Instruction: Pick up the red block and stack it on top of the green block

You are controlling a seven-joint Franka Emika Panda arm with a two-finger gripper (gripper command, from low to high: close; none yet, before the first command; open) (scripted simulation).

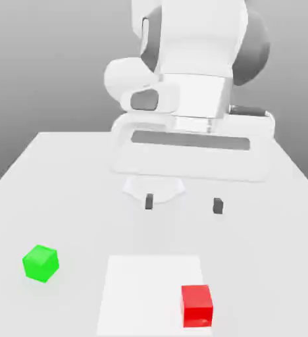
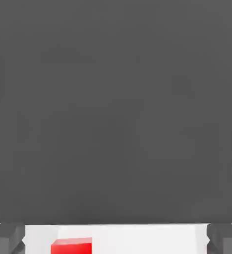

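Jaws [image 1: 183, 203] wide open, nothing gripped; red block [image 1: 196, 306] plain, bright, cube-shaped, on white patch [image 1: 143, 293].

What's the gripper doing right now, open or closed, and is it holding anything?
Gripper: open, fingers wide apart, holding nothing.

One block [image 1: 196, 306] sits at the sheet's [image 1: 143, 286] near corner, exterior view's right, another block [image 1: 41, 263] off to the exterior view's left!
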